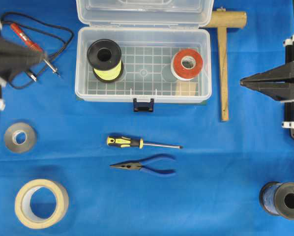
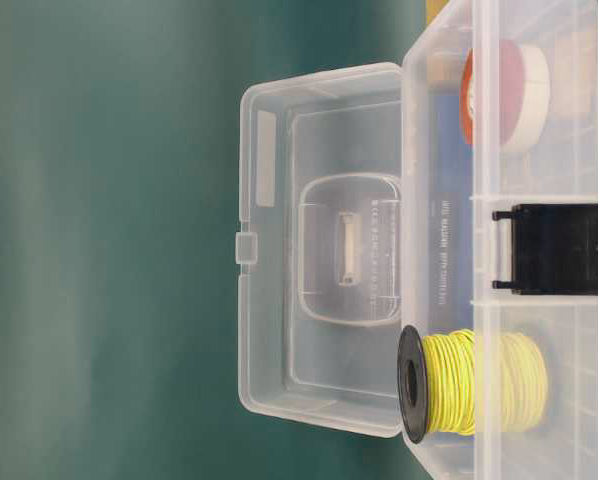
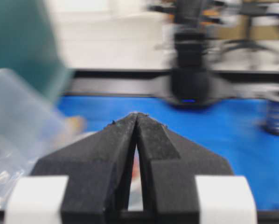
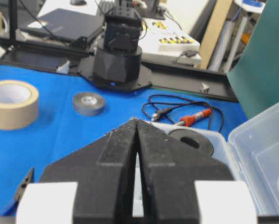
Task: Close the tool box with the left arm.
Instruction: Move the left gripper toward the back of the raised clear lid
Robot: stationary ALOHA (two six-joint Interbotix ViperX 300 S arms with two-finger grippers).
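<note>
**Tool box stands open; both arms at the table's edges**

At the far left of the overhead view, the left arm's black wedge-shaped fingers (image 1: 36,58) are pressed together tip to tip and hold nothing; its wrist view is blurred, so the arm is probably in motion. Just beyond those tips lies the red-handled soldering iron with a black cable (image 1: 34,46), and nearer the front edge, on the same side, a grey tape roll (image 1: 19,137) and a wide beige masking-tape roll (image 1: 41,203).

Further right of the left fingers sits the large clear plastic tool box (image 1: 143,96), its hinged lid (image 1: 144,12) thrown back, likely so the contents stay reachable. Inside rest a black spool of yellow wire (image 1: 105,60) and a red-and-white tape roll (image 1: 187,64), both low enough, by my judgement, not to block the lid. The dark blue latch (image 1: 143,104) hangs free at the front wall. In front of the box lie a yellow-and-black screwdriver (image 1: 142,143) and blue-handled pliers (image 1: 144,166), clear of any path to the lid.

A wooden mallet (image 1: 223,64) lies just beside the box's right wall. The right arm's black fingers (image 1: 244,82) are likewise shut and empty, with a dark wire spool (image 1: 282,200) near the front corner.
</note>
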